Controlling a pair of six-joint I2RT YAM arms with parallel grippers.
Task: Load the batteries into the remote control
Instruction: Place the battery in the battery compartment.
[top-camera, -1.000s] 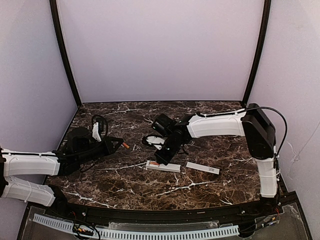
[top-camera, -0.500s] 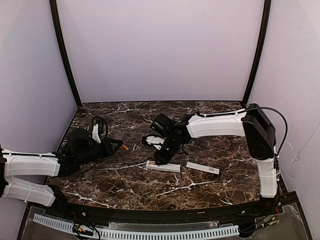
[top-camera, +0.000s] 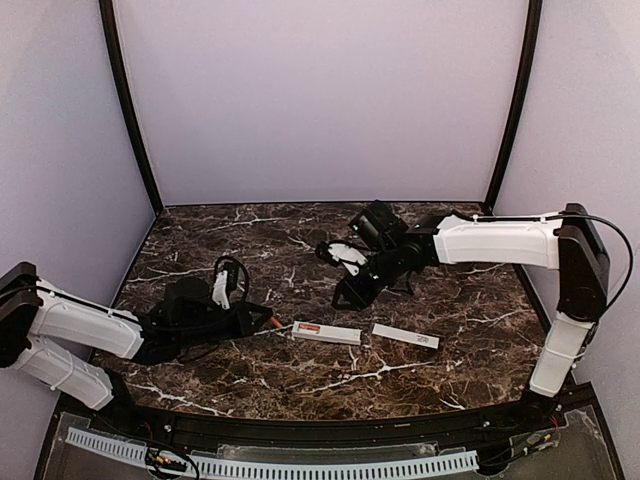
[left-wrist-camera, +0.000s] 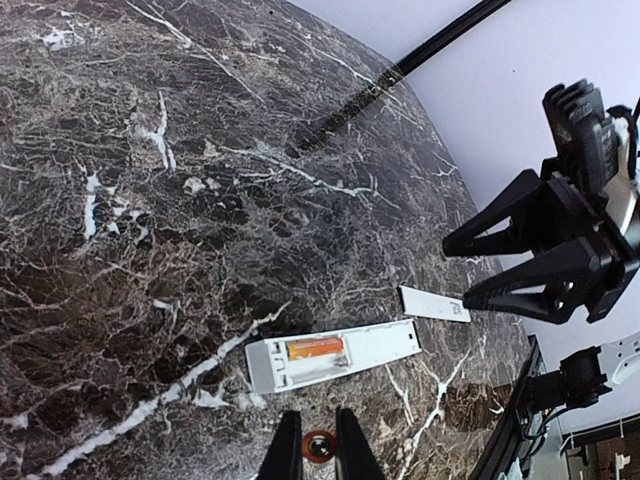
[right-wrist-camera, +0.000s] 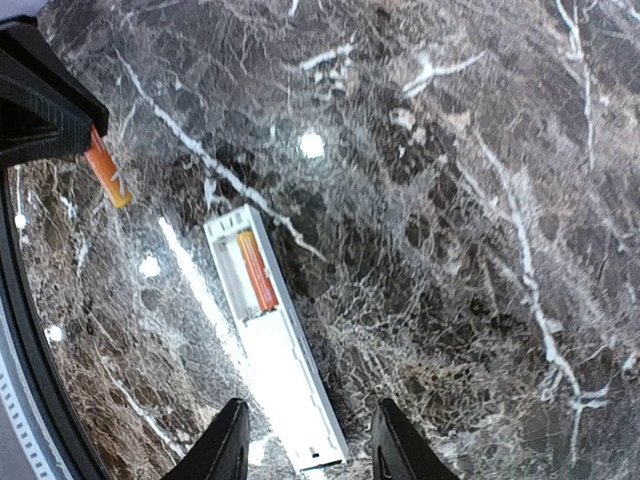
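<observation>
remote control (top-camera: 326, 333) lies flat on the dark marbled table (top-camera: 250, 230), near the front middle, with its recess facing up. right gripper (top-camera: 343, 298) hovers above and behind it, jaws apart, holding nothing. left gripper (top-camera: 264, 319) is low over the table just left of the remote's recess end, clamped on one battery (right-wrist-camera: 105, 170). a thin white cover strip (top-camera: 405, 336) lies just right of the remote. the other battery (left-wrist-camera: 315, 349) sits inside the recess.
</observation>
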